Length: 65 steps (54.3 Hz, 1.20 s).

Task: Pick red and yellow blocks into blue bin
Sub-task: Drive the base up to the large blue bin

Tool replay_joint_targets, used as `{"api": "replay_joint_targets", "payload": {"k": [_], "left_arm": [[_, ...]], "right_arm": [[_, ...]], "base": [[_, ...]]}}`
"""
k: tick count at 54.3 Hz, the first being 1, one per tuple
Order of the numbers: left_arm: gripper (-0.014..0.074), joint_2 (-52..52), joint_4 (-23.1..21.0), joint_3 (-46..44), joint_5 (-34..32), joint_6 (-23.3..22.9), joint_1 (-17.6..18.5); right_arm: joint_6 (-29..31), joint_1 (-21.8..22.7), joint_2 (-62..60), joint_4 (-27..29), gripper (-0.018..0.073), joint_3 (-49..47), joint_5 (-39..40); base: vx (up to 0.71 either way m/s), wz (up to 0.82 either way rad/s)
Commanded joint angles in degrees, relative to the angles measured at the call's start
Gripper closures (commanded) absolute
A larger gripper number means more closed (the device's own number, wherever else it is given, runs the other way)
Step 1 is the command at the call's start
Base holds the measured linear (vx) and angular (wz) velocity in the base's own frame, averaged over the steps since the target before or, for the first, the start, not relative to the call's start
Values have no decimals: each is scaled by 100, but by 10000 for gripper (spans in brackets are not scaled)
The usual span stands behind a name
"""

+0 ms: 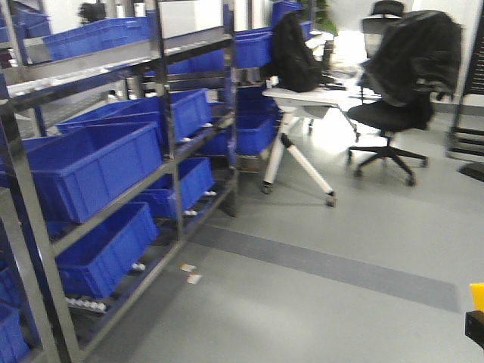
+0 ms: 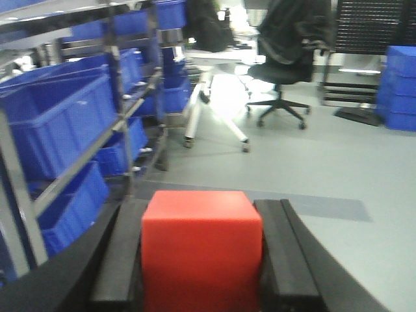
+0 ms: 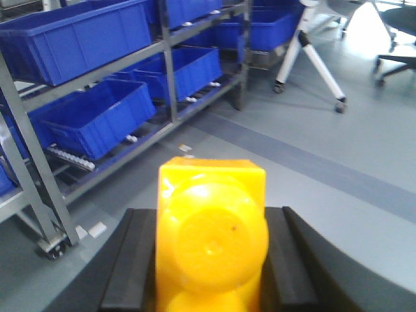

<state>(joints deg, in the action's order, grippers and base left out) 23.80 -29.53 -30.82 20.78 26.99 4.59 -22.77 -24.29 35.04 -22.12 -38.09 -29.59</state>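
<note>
My left gripper is shut on the red cube, which sits squarely between the two black fingers. My right gripper is shut on the yellow brick, its round studs facing the camera. The tip of the yellow brick also shows at the lower right edge of the front view. Both grippers are held above the grey floor. Several blue tubs sit on a rack at the left. I cannot tell which of them, if any, is the blue bin.
A tall metal rack holds blue tubs along the left. A white folding table with a black backpack and a black office chair stand at the back. Small scraps lie on the floor. Stacked blue crates stand far right.
</note>
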Motion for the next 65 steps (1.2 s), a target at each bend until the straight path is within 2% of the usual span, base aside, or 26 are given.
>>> {"api": "replay_joint_targets", "payload": {"k": [1, 36, 65], "left_arm": [[596, 43, -122, -156, -445, -17, 39], [596, 43, -122, -156, -441, -17, 39], [594, 43, -122, -156, -440, -17, 39]], "right_arm": [[42, 23, 3, -143, 570, -169, 422], [42, 23, 3, -143, 570, -169, 422], [42, 23, 3, -143, 570, -169, 422]], "base": [[55, 37], [47, 68], [28, 74]]}}
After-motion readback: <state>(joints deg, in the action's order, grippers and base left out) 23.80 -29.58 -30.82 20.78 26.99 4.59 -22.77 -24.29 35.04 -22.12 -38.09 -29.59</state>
